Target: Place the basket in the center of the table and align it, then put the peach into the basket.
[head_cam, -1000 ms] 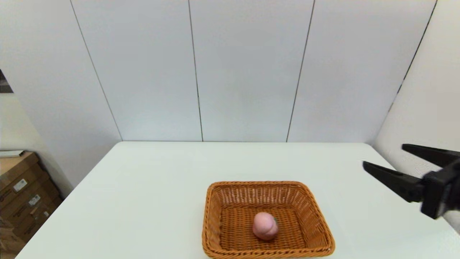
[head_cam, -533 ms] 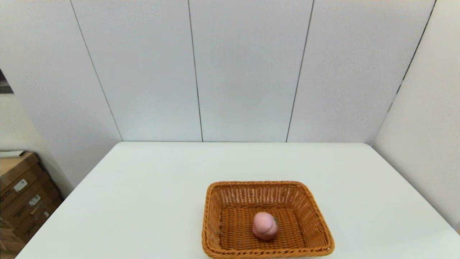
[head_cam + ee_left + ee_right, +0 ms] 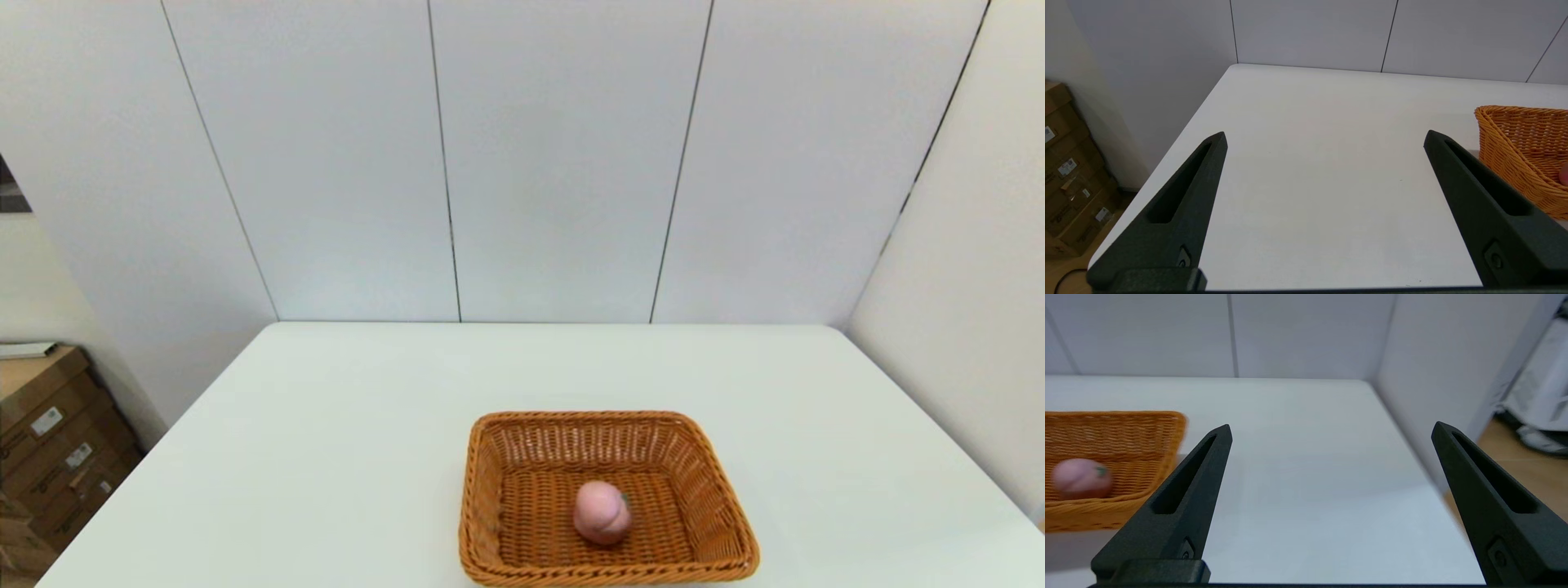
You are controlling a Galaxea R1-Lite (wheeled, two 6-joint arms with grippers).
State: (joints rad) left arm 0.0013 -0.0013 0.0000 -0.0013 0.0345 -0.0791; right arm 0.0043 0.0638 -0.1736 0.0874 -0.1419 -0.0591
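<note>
The orange-brown wicker basket [image 3: 710, 506] sits on the white table [image 3: 326, 425] near its front edge, roughly midway across. Inside it, on the woven floor, rests the pink peach [image 3: 602, 512], crease toward me and green stem to the right. Neither arm shows in the head view. My left gripper [image 3: 1325, 136] is open and empty over the table's left part, with the basket [image 3: 1521, 143] off to its side. My right gripper [image 3: 1331, 430] is open and empty over the table's right part, the basket [image 3: 1122, 437] and peach [image 3: 1081, 478] off to its side.
Stacked cardboard boxes [image 3: 49, 441] stand on the floor left of the table. Grey wall panels [image 3: 555, 163] close off the back and right. Beyond the table's right edge lies wooden floor [image 3: 1527, 477] with grey cloth.
The right gripper, seen at the right edge of the head view one second ago, has withdrawn out of that view. Basket and peach have not moved.
</note>
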